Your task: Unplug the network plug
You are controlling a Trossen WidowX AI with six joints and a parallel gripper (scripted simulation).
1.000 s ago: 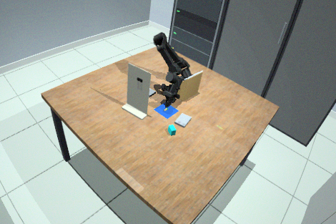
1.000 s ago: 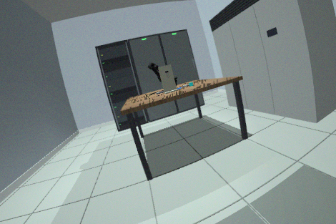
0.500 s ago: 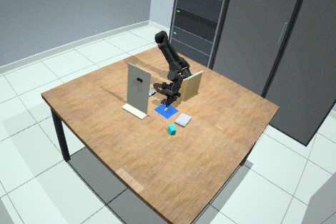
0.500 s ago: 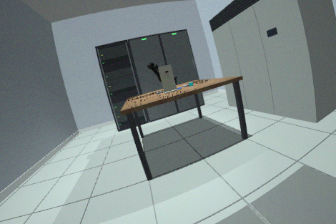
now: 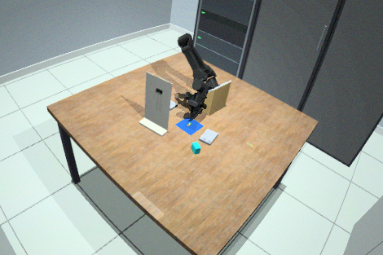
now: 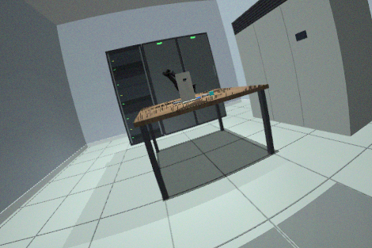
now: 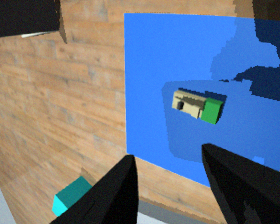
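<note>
The plug [image 5: 189, 125] [image 7: 197, 106], beige with a green end, lies on the blue marked square [image 5: 191, 131] [image 7: 145, 50], inside its edges. My gripper [image 5: 188, 116] [image 7: 168, 157] is open, with nothing between its fingers. It hangs above the square, and in the wrist view the plug shows beyond the fingertips, apart from them. The upright grey panel [image 5: 156, 109] [image 6: 185, 89] stands beside the square, and no plug shows at its dark socket opening [image 5: 159, 90] [image 6: 184, 79]. The plug cannot be made out in the exterior view.
A cyan block [image 5: 195, 147] [image 6: 211, 93] [image 7: 72, 195] and a flat grey box [image 5: 209, 137] lie near the square. A tan upright board [image 5: 218, 100] stands close beside the arm. Another small light object [image 5: 173, 105] lies behind the panel.
</note>
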